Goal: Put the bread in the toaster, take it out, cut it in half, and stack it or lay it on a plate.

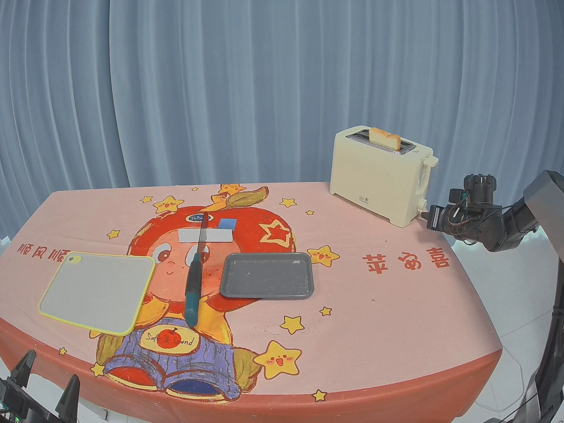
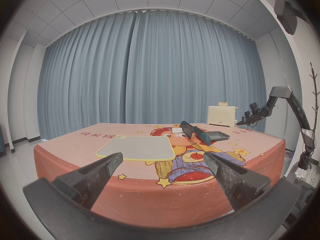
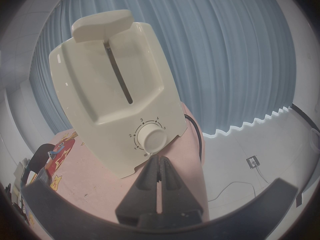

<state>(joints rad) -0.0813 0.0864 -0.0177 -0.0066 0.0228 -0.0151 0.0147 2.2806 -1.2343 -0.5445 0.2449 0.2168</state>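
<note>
A cream toaster (image 1: 380, 175) stands at the table's far right, with a slice of bread (image 1: 385, 138) sticking up out of its slot. My right gripper (image 1: 424, 212) is shut and empty, its tip just off the toaster's end face by the round dial (image 3: 151, 139); the lever (image 3: 102, 24) sits at the top of its track. A grey plate (image 1: 267, 275) lies mid-table, with a teal-handled knife (image 1: 193, 289) to its left and a yellow-rimmed cutting board (image 1: 97, 292) farther left. My left gripper (image 2: 163, 170) hangs open below the table's front left edge.
The toaster's black cord (image 3: 196, 134) runs off the table's right edge. A white strip (image 1: 205, 235) and a small blue card (image 1: 227, 224) lie behind the knife. A blue curtain closes off the back. The tablecloth's front right part is bare.
</note>
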